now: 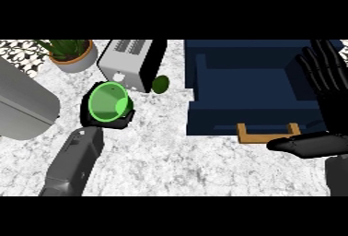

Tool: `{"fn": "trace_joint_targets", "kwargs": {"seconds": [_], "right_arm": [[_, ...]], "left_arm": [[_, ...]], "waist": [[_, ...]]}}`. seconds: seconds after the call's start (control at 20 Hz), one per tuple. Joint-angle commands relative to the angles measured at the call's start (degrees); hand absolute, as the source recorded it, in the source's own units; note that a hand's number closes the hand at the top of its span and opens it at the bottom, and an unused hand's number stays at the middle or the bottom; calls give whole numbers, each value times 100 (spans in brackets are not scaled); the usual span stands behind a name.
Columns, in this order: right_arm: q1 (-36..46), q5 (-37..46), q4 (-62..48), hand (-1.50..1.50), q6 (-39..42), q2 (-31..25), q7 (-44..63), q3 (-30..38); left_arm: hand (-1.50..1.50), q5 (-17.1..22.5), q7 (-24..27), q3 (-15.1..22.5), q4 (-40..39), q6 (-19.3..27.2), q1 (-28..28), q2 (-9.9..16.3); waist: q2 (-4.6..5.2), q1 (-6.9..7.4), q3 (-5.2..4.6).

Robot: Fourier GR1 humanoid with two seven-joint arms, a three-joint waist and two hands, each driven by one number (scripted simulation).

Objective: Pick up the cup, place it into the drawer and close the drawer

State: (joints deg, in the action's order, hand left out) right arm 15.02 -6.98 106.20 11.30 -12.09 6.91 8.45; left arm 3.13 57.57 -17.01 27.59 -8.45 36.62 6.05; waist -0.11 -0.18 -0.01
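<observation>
Holding the green cup point(108, 102) is the left hand point(102, 116), whose black fingers curl round the cup's outside so that only dark edges of the hand show to the cup's left and beneath it. Cup is tilted, its open mouth turned toward the camera, interior bright green. It sits over the white marbled counter point(176, 166), just in front of the silver toaster point(125, 62) and well left of the drawer point(252, 92). Left forearm point(73, 163) runs up from the lower edge to the hand. Drawer is dark blue and stands open; its wooden handle point(266, 133) faces the lower edge. Right hand point(325, 97) shows at the view's right edge, fingers straight and spread apart, pointing up over the drawer's right side, thumb reaching across the handle's right end; it holds nothing. Small dark-green round object point(160, 84) lies beside the toaster, near the cup's upper right. Potted plant point(71, 53) stands at upper left.
</observation>
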Motion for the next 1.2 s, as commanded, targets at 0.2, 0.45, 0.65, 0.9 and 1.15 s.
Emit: {"fn": "trace_joint_targets", "kwargs": {"seconds": [0.2,0.45,0.65,0.9,1.15], "right_arm": [[-94,71,184,-150,-52,-67,56,80],[208,-136,168,-150,-116,-100,491,144],[82,33,101,-150,-55,-61,165,51],[-16,-31,103,-150,-14,-49,14,127],[47,-160,-294,-150,265,-184,-361,244]], "left_arm": [[150,3,-1520,530,1336,215,956,-503],[150,113,-2751,889,2088,703,1400,-573],[150,484,-3258,1611,1932,1710,2204,-602],[150,708,-3826,1793,1080,2349,3234,-604],[150,952,-4204,2108,137,2709,3830,-605]], "waist": [[-53,62,8],[-33,52,3],[-9,-67,3],[37,-196,4],[92,-360,10]]}}
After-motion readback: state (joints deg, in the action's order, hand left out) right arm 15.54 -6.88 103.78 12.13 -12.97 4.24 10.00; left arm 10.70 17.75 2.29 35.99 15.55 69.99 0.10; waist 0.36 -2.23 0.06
